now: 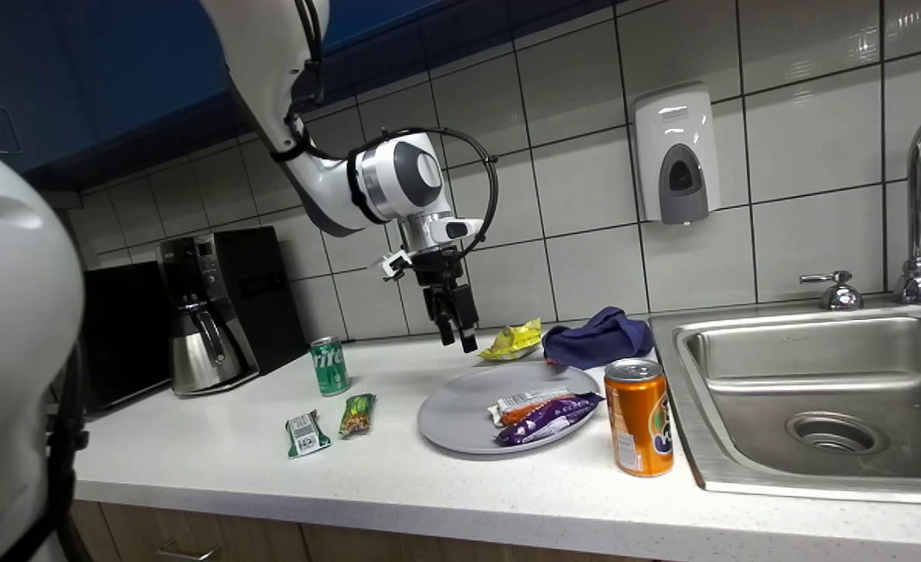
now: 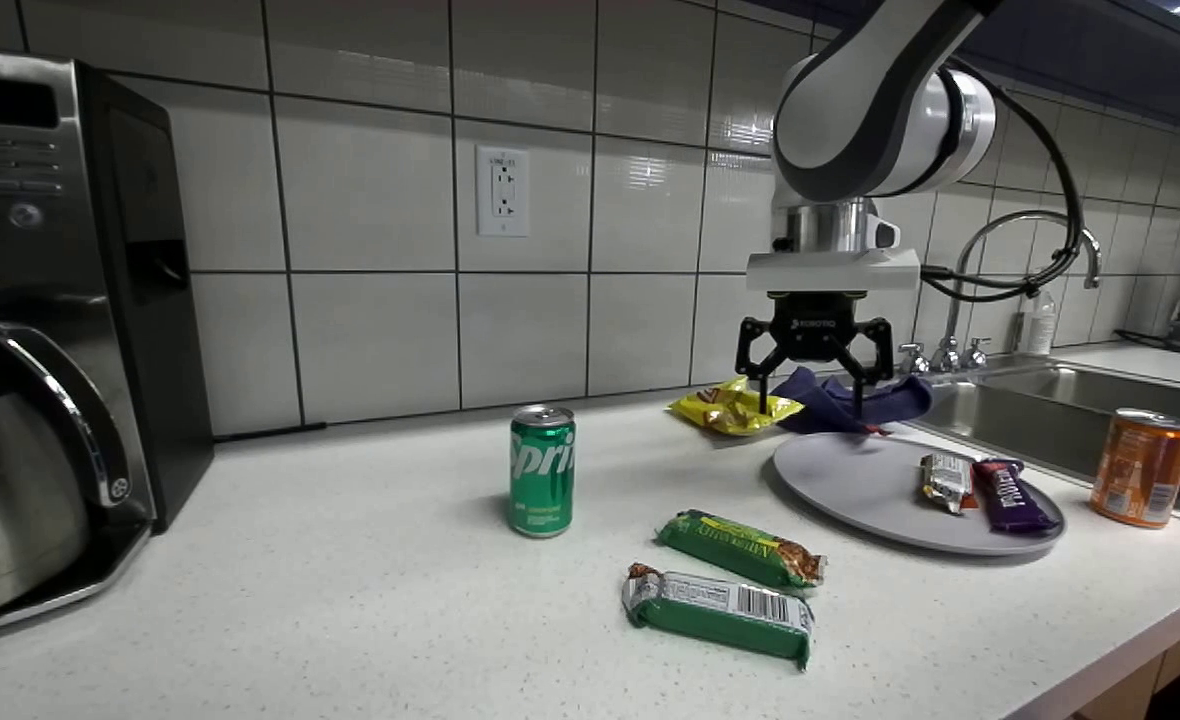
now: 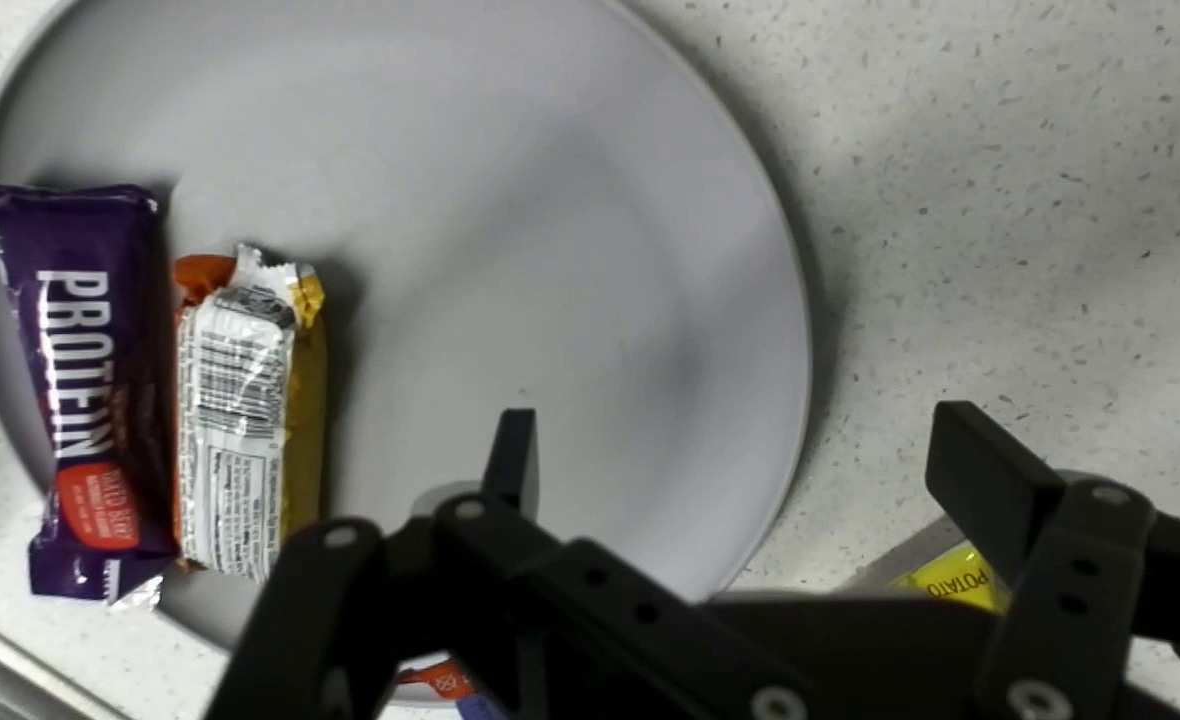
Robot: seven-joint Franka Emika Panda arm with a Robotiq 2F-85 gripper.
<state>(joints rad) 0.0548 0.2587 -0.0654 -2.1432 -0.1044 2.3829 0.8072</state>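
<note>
Showing "POTATO", a yellow bag [image 3: 955, 577] lies near parted fingers [image 3: 990, 485].

White arm [image 1: 321, 179] carries dark grey covers [image 1: 411, 173] and looped black cable [image 1: 495, 186]; black gripper [image 2: 810, 405] bears ROBOTIQ marking [image 2: 816, 323].

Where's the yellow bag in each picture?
In an exterior view: the yellow bag is just right of centre, below the middle.
In an exterior view: the yellow bag is right of centre, below the middle.
Wrist view: only part of the yellow bag shows, lower right.
Landmark in all: the gray plate.
</note>
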